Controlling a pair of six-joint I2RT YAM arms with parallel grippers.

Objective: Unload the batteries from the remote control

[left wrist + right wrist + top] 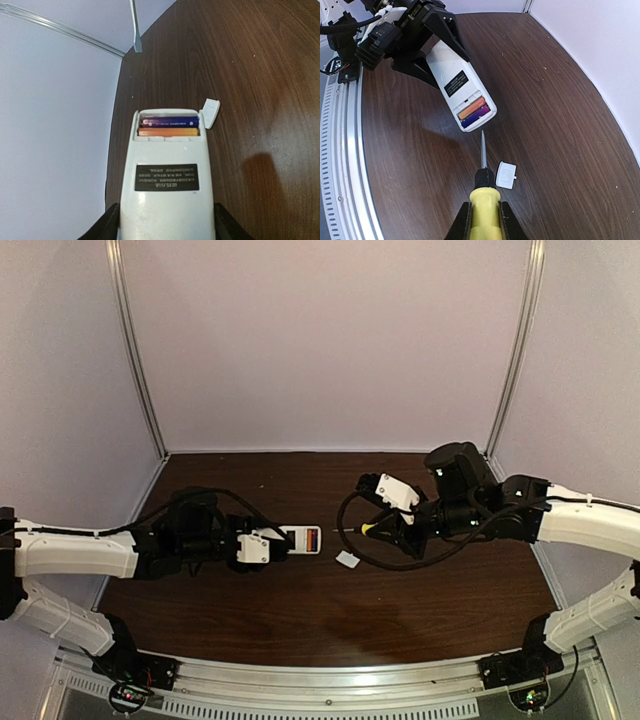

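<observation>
The left claw point(272, 545) is clamped on the sides of the remote point(167, 200), back face up, holding it near the middle of the table point(300, 625) with its open battery bay toward the other arm. Both batteries point(169, 126) are in the bay, side by side, a purple one nearer the end and an orange one behind it. The right claw point(485, 220) is closed tight on the yellow handle of a screwdriver point(484, 197), whose tip points at the open end from close by, though I cannot tell whether it touches; the lid point(506, 175) lies flat just beside the shaft.
</observation>
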